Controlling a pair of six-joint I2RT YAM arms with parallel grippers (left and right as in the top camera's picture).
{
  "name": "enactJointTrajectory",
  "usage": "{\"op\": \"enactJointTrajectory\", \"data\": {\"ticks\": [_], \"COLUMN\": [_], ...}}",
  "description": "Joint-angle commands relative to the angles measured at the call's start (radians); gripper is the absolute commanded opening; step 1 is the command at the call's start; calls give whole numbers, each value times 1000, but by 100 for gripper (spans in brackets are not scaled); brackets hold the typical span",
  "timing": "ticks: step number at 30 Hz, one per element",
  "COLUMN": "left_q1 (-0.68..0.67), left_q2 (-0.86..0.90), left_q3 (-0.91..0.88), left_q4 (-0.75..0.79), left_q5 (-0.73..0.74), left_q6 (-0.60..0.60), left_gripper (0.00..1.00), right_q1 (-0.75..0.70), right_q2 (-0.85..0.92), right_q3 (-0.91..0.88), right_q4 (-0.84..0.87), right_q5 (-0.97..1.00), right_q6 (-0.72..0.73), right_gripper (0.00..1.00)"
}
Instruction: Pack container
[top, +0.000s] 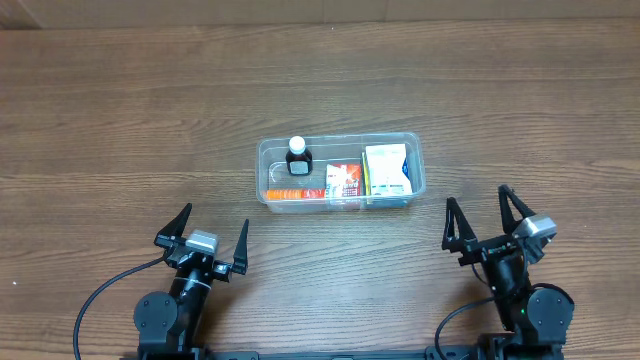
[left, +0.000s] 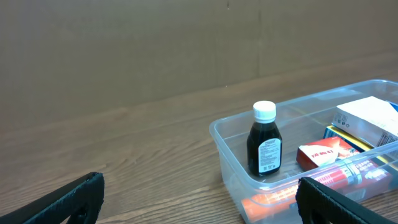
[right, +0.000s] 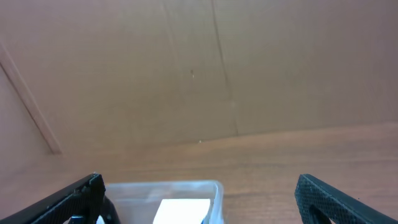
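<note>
The clear plastic container (top: 272, 150) sits mid-table. Inside it are a dark bottle with a white cap (top: 298, 158), a red-and-white box (top: 343, 179), a white-and-yellow box (top: 386, 168) and an orange tube (top: 293, 194) along the near wall. The left wrist view shows the container (left: 231, 148), the bottle (left: 263, 146), the red box (left: 323, 154) and the tube (left: 311, 185). The right wrist view shows the container's corner (right: 214, 190) and the white box (right: 183, 211). My left gripper (top: 207, 236) and right gripper (top: 480, 214) are open, empty and nearer than the container.
A wood-grain table (top: 120, 110) stretches all round the container. A brown panelled wall (right: 199, 68) stands behind it in the wrist views.
</note>
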Motion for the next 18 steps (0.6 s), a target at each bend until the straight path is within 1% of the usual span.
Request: {"op": "enactJointTrajectory", "data": {"ticks": [1, 4, 8, 13, 15, 18], "left_q1": [11, 11, 11, 11, 11, 11], "left_q2": [-10, -10, -10, -10, -10, -10], "left_q3": [-3, -3, -3, -3, -3, -3], "left_q4": [2, 2, 2, 2, 2, 2], "left_q5": [-6, -5, -5, -5, -5, -6], "left_q6": [20, 20, 20, 20, 20, 20], "left_gripper": [100, 100, 100, 100, 100, 100], "right_q1": [5, 5, 5, 5, 5, 5], "right_q2": [-49, -100, -100, -100, -100, -100], "right_q3": [-34, -43, -43, -43, -43, -43], "right_q4": [10, -15, -30, -186, -185, -187], "right_q5": [6, 6, 26, 41, 61, 83], "right_q6": [0, 0, -1, -1, -59, -61], "right_gripper": [100, 100, 100, 100, 100, 100]}}
